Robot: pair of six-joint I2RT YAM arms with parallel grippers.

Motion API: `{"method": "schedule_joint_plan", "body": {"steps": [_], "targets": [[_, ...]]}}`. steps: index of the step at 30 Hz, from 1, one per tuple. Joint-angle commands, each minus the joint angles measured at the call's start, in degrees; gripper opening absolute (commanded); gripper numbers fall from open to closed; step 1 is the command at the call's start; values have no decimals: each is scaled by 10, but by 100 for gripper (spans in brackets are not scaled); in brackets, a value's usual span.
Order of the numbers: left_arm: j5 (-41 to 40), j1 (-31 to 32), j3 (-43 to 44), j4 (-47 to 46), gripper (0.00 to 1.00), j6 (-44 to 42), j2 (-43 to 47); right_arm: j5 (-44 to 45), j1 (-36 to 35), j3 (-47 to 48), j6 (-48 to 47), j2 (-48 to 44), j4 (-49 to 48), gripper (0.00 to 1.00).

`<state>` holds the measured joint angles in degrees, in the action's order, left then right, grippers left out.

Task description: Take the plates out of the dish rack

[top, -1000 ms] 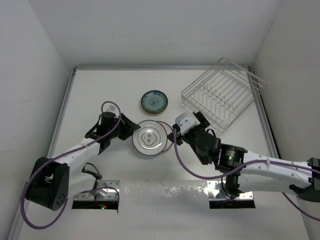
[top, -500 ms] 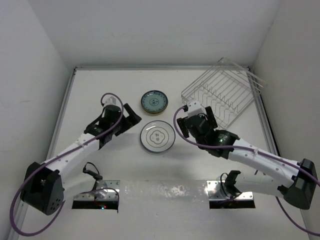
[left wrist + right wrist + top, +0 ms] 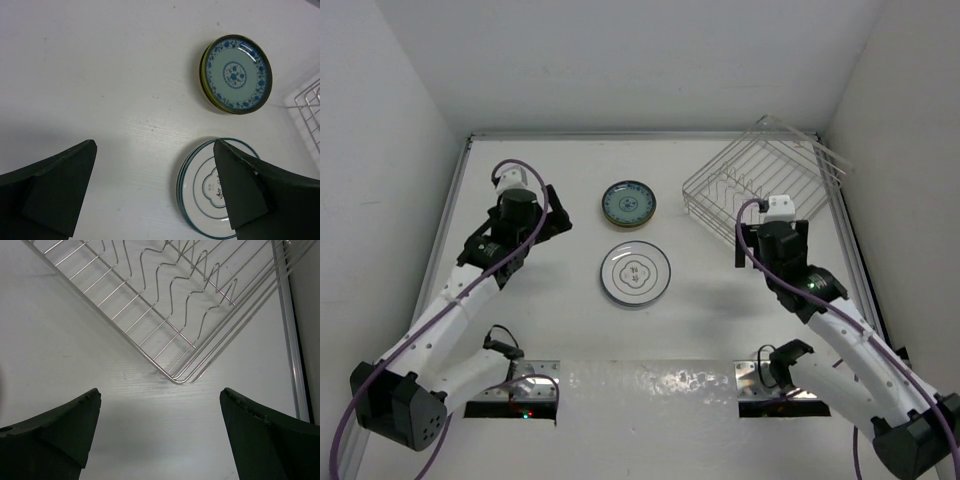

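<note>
The dish rack (image 3: 760,190) sits at the far right of the table (image 3: 700,330), and its thin silvery wire tines are bare as far as the right wrist view reaches. Two piles of plates lie flat mid-table. One is a small blue-patterned plate (image 3: 236,73) over what may be yellow and dark rims; nearer is a larger white plate (image 3: 200,190) with dark rings. They look glazed, stiff, slick and breakable, so a pickup would best pinch the raised rim. The left gripper (image 3: 154,172) and right gripper (image 3: 159,407) both hang spread and empty.
</note>
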<state>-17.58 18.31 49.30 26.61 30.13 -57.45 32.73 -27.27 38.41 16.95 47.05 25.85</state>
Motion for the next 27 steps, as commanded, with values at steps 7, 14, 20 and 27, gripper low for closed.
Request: {"method": "schedule_joint_plan", "body": {"steps": [7, 14, 20, 27], "targets": [[-104, -6, 56, 87, 100, -125, 103, -28, 29, 11, 5, -92, 82, 99], [-113, -6, -50, 46, 100, -119, 291, -6, 29, 52, 26, -153, 170, 99], [-117, -6, -51, 46, 100, -121, 335, -6, 29, 61, 13, -159, 190, 99], [-107, -6, -49, 46, 100, -122, 312, -7, 29, 42, 12, -162, 181, 99]]}}
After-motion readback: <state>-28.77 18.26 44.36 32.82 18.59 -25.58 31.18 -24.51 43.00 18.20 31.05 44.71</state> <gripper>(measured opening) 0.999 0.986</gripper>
